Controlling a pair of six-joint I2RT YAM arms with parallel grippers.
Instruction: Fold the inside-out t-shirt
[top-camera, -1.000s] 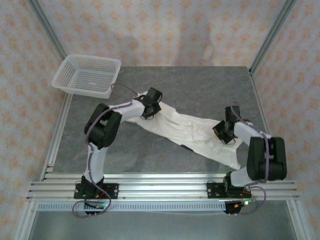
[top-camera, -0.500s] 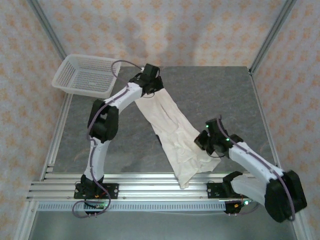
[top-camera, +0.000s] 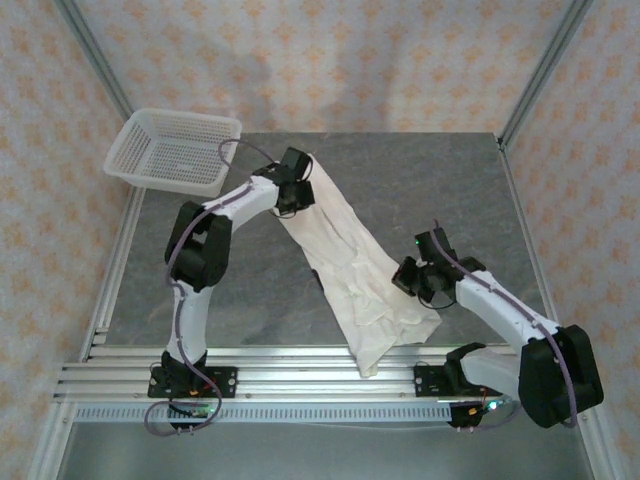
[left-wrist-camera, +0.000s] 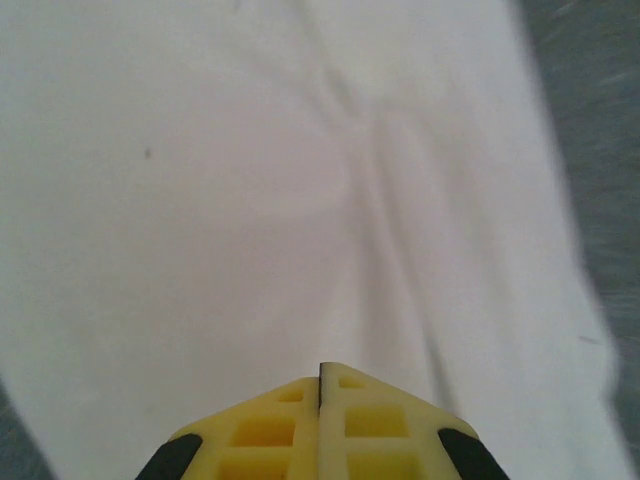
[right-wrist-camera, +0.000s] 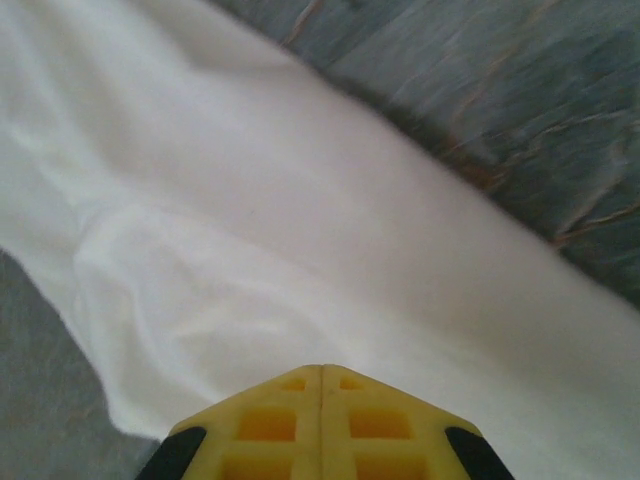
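A white mesh basket (top-camera: 175, 150) sits at the far-left corner of the grey worktop (top-camera: 450, 190). Just to its right, the left pincer (top-camera: 297, 195) is fully closed, hovering empty over the far end of the inside-out t-shirt (top-camera: 350, 270). The shirt runs as 1 long wrinkled band diagonally toward the near edge, and its tip lies over the rail. The right pincer (top-camera: 410, 280) is likewise closed and empty above the shirt's right edge.
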